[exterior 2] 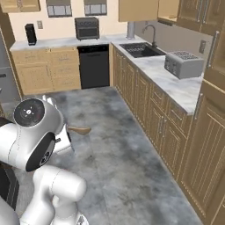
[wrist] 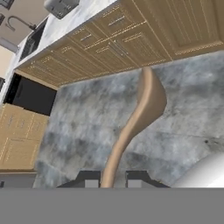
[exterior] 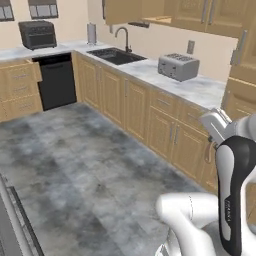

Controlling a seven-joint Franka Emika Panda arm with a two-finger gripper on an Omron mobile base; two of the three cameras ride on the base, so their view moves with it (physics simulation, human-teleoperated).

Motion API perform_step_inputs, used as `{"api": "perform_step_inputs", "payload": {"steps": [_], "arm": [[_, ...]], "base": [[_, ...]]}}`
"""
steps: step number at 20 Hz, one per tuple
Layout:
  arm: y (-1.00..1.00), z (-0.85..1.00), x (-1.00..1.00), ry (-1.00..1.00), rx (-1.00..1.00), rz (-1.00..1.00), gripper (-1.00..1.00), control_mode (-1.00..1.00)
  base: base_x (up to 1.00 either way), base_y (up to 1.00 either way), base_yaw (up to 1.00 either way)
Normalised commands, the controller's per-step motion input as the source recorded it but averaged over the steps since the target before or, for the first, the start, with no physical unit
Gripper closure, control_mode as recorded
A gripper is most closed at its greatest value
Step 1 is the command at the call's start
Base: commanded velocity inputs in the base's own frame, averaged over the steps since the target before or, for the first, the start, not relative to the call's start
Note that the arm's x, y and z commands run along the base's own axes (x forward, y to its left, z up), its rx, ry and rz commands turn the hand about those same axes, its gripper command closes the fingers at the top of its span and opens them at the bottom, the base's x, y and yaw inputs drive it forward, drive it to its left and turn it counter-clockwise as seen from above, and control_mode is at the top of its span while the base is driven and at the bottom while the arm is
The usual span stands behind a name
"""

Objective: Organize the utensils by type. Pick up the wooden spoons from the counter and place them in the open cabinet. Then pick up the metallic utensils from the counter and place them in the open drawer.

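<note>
1. The gripper point(wrist: 109, 183) is clamped on the handle of a curved wooden spoon point(wrist: 146, 103), one dark finger on either side of it.
2. The spoon is held in the air above the grey floor point(wrist: 87, 127), its bowl pointing away from the hand.
3. The marbled counter point(exterior 2: 180, 88) runs along the right wall, carrying a silver toaster point(exterior 2: 183, 63) with a sink point(exterior 2: 140, 49) farther along.

Grey mottled floor point(exterior: 75, 165), cream walls point(exterior: 75, 20), black dishwasher point(exterior 2: 93, 66), sink point(exterior: 116, 55), silver toaster point(exterior: 178, 66)
</note>
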Motion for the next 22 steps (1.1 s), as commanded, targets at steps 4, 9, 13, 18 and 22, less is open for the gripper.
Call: {"api": "perform_step_inputs", "payload": {"steps": [4,9,13,18,22], "arm": [[0.0,0.0,0.0,0.0,0.0,0.0,1.0,1.0],[0.0,0.0,0.0,0.0,0.0,0.0,1.0,1.0],[0.0,0.0,0.0,0.0,0.0,0.0,1.0,1.0],[0.0,0.0,0.0,0.0,0.0,0.0,1.0,1.0],[0.0,0.0,0.0,0.0,0.0,0.0,1.0,1.0]], "base": [[0.78,0.21,-0.31],[0.84,0.33,-0.28],[0.83,0.35,-0.26],[0.9,0.3,-0.23],[0.88,0.28,-0.26]]}}
